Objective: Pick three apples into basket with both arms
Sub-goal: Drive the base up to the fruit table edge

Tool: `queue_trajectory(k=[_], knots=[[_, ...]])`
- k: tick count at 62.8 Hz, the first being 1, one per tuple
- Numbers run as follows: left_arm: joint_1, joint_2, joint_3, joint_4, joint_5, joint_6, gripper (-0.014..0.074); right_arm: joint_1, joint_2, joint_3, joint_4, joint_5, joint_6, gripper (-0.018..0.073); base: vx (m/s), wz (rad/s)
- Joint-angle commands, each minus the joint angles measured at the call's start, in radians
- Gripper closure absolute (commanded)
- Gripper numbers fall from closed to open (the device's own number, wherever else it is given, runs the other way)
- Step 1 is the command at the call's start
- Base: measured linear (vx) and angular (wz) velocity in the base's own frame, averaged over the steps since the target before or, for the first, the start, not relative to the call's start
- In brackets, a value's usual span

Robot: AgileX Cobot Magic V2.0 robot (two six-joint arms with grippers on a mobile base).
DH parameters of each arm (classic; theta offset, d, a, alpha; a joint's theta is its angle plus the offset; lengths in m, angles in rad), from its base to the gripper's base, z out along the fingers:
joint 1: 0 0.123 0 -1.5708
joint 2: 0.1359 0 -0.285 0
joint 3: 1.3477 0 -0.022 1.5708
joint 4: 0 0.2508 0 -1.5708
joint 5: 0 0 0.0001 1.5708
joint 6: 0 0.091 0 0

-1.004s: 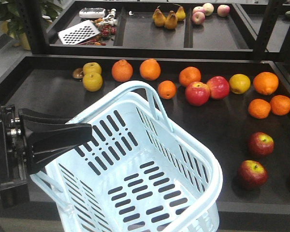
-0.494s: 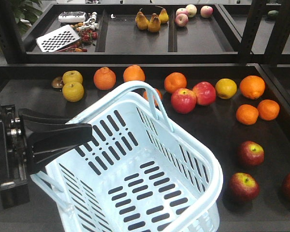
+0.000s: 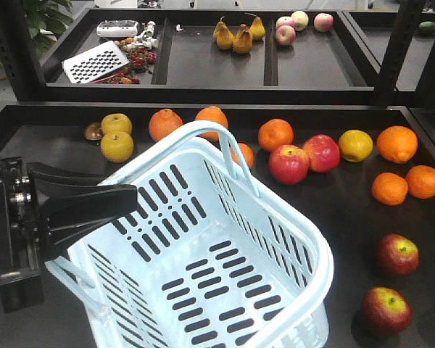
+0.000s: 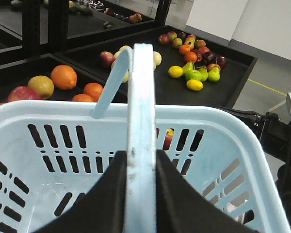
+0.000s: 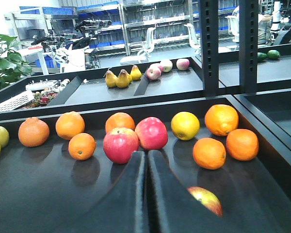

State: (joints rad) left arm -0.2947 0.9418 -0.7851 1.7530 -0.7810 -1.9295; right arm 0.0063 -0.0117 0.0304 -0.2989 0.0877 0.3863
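two apples point(image 3: 397, 254), dark red, lie on the black table point(image 3: 333, 196) to the right of the basket point(image 3: 203, 217), well apart from it. the nearer apple point(image 3: 386, 310) sits close to the table's front edge. a third is partly seen at the right edge of the front view.

the pale blue basket is empty and tilted. the left gripper point(image 3: 123, 194) is clamped on the handle at the basket's left end, holding it up. the right gripper point(image 5: 146, 155) has its fingers pressed together with nothing between them, and in its own view one dark apple peeks out just beside them.

this looks like the approach to the first pick. the next move calls for the right fingers to spread and come down around an apple, then carry it left over the basket's right rim.

beyond the basket lie oranges point(image 3: 275, 134), two brighter red apples point(image 3: 288, 163) and yellow fruit point(image 3: 355, 145). these could be mistaken for the target. nothing lies between the dark apples and the basket.
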Motion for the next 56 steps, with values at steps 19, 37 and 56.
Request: queue_trajectory(k=[19, 37, 56], knots=[[-0.002, -0.014, -0.028, 0.049, 0.017, -0.004, 0.0603, -0.005, -0.013, 0.011, -0.011, -0.074, -0.002, 0.0564, 0.07, 0.04], [-0.002, -0.014, -0.028, 0.049, 0.017, -0.004, 0.0603, -0.005, -0.013, 0.011, -0.011, -0.074, -0.002, 0.0564, 0.06, 0.02], [-0.002, -0.014, -0.028, 0.049, 0.017, -0.004, 0.0603, -0.005, -0.013, 0.011, -0.011, -0.074, -0.002, 0.0564, 0.03, 0.0]])
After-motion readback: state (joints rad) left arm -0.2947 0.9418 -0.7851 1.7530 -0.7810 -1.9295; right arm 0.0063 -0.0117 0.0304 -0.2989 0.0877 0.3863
